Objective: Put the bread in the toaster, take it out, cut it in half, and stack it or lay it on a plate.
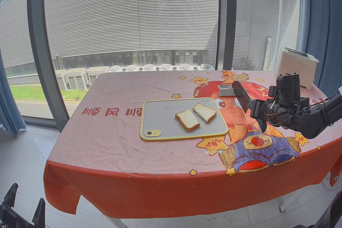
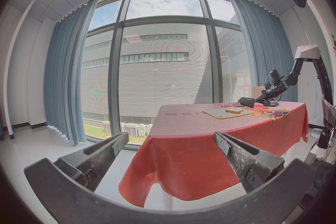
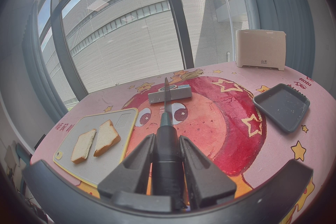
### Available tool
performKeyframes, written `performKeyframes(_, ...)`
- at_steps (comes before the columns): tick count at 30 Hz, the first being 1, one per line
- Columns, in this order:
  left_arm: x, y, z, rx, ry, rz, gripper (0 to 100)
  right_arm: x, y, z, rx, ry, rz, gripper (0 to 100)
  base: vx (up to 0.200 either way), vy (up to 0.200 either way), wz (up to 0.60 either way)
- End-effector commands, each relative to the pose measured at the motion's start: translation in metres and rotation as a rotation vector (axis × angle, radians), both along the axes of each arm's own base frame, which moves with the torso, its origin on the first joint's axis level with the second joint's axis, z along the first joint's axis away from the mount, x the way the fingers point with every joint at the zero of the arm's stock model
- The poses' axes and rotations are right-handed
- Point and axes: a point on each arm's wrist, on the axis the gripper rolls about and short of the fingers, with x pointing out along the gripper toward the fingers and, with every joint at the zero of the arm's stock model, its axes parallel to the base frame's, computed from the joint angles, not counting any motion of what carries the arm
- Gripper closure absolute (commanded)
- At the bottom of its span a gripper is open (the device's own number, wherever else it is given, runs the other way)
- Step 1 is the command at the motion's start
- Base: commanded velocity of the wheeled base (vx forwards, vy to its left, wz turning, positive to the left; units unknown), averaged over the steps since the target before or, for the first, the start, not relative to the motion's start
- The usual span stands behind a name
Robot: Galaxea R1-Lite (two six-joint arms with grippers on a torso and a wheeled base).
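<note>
Right wrist view: the knife (image 3: 167, 119) is clamped by its handle in the right gripper (image 3: 166, 139), blade pointed at a grey knife rest (image 3: 170, 93). To that gripper's left, two bread halves (image 3: 106, 135) lie side by side on the cutting board (image 3: 124, 119). A dark plate (image 3: 281, 106) lies nearby, toward the toaster (image 3: 260, 49), whose front bears small dark print. Red characters (image 1: 112, 111) are printed on the tablecloth (image 3: 217, 123). The left gripper (image 2: 170, 137) is held wide, well apart from the table.
</note>
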Motion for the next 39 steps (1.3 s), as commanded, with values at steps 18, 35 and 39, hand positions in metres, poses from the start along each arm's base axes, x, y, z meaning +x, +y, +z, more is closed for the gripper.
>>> performKeyframes(18,0.0001,0.0000,-0.0052,0.000,0.001,0.000,0,0.0009,-0.0002,-0.0020,-0.002,0.005,-0.001,100,0.000,0.000,0.00)
performKeyframes(35,0.0001,0.0000,-0.0052,0.000,0.001,0.000,0,0.0006,-0.0003,-0.0026,-0.003,0.008,-0.001,100,0.000,0.000,0.00)
performKeyframes(39,0.0001,0.0000,-0.0052,0.000,0.001,0.000,0,0.0006,-0.0003,-0.0026,-0.003,0.008,-0.001,100,0.000,0.000,0.00)
